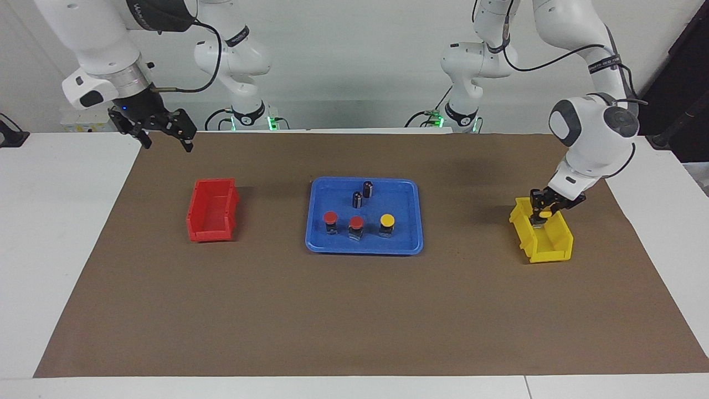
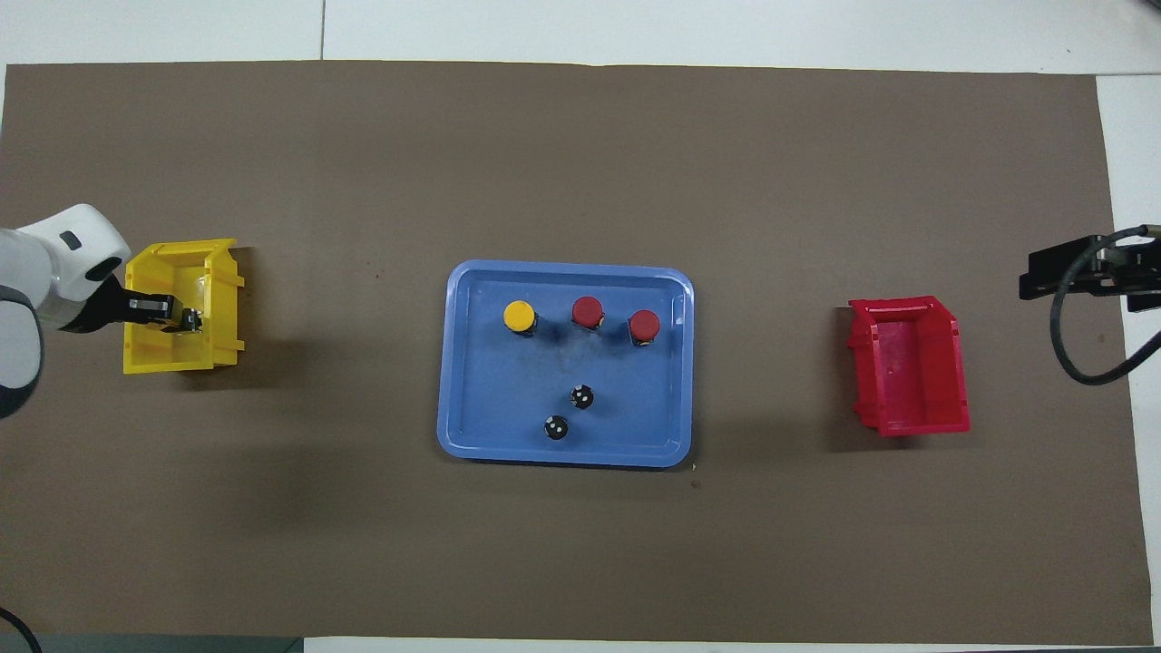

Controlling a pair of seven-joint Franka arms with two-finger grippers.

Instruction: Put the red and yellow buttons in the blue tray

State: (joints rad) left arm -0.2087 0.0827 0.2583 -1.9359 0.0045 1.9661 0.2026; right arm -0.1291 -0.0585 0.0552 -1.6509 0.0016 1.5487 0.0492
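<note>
While three buttons already sat in the blue tray | left gripper was down in the yellow bin, jaws pinching the last yellow button | next I'd guess lift, carry over tray | right gripper waited, jaws spread

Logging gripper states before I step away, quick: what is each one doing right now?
Left gripper: in the yellow bin, shut on a yellow button.
Right gripper: open, holding nothing, waiting above the table's edge.
</note>
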